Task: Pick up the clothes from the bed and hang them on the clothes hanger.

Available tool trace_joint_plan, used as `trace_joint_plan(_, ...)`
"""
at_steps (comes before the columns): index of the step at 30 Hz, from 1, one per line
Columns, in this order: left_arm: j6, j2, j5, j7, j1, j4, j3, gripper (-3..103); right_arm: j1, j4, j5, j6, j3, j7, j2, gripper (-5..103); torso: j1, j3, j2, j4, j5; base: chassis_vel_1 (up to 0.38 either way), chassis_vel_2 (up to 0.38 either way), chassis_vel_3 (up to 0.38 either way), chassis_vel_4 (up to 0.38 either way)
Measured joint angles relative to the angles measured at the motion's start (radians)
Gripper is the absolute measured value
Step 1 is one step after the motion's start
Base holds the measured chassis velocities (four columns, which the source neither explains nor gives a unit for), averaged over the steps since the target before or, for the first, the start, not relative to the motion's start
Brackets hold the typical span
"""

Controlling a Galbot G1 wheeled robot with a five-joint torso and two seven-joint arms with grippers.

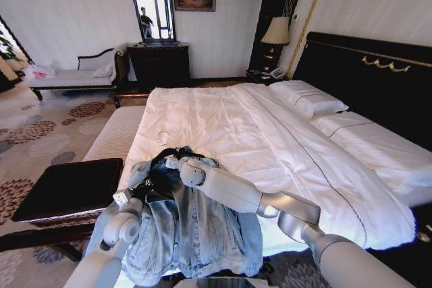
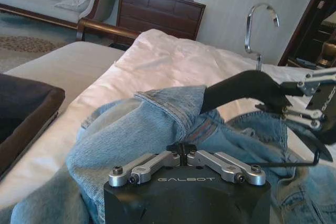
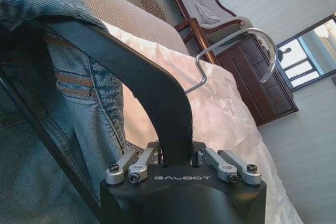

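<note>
On the bed (image 1: 270, 133), right hand (image 3: 177, 161) grips hanger (image 3: 142, 82) inside jacket (image 1: 189, 227).

Right gripper (image 3: 176, 157) clamped on black clothes hanger (image 3: 142, 80); denim clothes (image 3: 63, 93) alongside

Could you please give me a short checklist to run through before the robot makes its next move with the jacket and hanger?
1. Right gripper holds the clothes hanger: ok, its fingers are shut on the black arm.
2. Left gripper holds the denim jacket: ok, its fingers are pinched shut on a fold of cloth.
3. One hanger arm is inside the jacket: ok, denim drapes over it near the collar.
4. The other hanger arm is inside the jacket: cannot tell, hidden by the grippers.
5. Silver hook is free of cloth: ok, it stands clear above the white bed.
6. Jacket lifted off the bed: not ok, it lies at the bed's foot.
</note>
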State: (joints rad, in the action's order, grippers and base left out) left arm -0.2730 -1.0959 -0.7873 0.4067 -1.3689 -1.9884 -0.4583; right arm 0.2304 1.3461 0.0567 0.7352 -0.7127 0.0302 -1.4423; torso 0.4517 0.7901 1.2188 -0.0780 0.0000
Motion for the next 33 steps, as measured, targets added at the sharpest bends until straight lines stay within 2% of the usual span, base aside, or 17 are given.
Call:
trace_joint_plan(7, 0.004, 0.013, 0.052, -0.014, -0.005, -0.052, 0.025, 1, -0.021, -0.064, 0.043, 0.0, -0.013, -0.021, -0.032, 27, 0.0, 0.0, 0.0, 0.0, 0.0, 0.0, 0.0, 0.0, 0.0)
trace_joint_plan(9, 0.007, 0.014, 0.09, -0.023, -0.012, -0.073, 0.036, 1, -0.036, -0.11, 0.075, 0.0, -0.021, -0.033, -0.058, 27, 0.0, 0.0, 0.0, 0.0001, 0.0, 0.0, 0.0, 0.0, 0.0)
trace_joint_plan(14, 0.008, 0.017, 0.109, -0.028, -0.021, -0.098, 0.043, 1, -0.063, -0.186, 0.146, 0.0, -0.036, -0.064, -0.105, 26, 0.0, 0.0, 0.0, 0.0, 0.0, 0.0, 0.0, 0.0, 0.0)
trace_joint_plan(17, 0.008, 0.018, 0.111, -0.028, -0.021, -0.105, 0.047, 1, -0.067, -0.196, 0.154, 0.0, -0.038, -0.069, -0.115, 26, 0.0, 0.0, 0.0, 0.0, -0.0001, 0.0, 0.0, 0.0, 0.0)
trace_joint_plan(22, 0.008, 0.018, 0.166, -0.041, -0.024, -0.116, 0.058, 1, -0.073, -0.216, 0.169, 0.0, -0.045, -0.086, -0.133, 25, 0.0, 0.0, 0.0, 0.0, -0.0001, 0.0, 0.0, 0.0, 0.0)
trace_joint_plan(25, 0.018, 0.02, 0.221, -0.053, -0.025, -0.095, 0.055, 1, -0.07, -0.175, 0.162, 0.0, -0.043, -0.098, -0.113, 25, 0.0, 0.0, 0.0, 0.0, -0.0001, 0.0, 0.0, 0.0, 0.0)
trace_joint_plan(30, 0.024, 0.021, 0.233, -0.053, -0.029, -0.062, 0.036, 1, -0.073, -0.064, 0.121, 0.0, -0.039, -0.107, -0.049, 25, 0.0, 0.0, 0.0, -0.0001, 0.0, 0.0, 0.0, 0.0, 0.0)
trace_joint_plan(32, 0.024, 0.021, 0.234, -0.053, -0.029, -0.06, 0.035, 1, -0.074, -0.059, 0.118, 0.0, -0.04, -0.107, -0.046, 25, 0.0, 0.0, 0.0, -0.0001, 0.0, 0.0, 0.0, 0.0, 0.0)
trace_joint_plan(33, 0.026, 0.02, 0.235, -0.053, -0.028, -0.049, 0.03, 1, -0.081, -0.015, 0.084, 0.0, -0.044, -0.111, -0.013, 25, 0.0, 0.0, 0.0, -0.0001, 0.0, 0.0, 0.0, 0.0, 0.0)
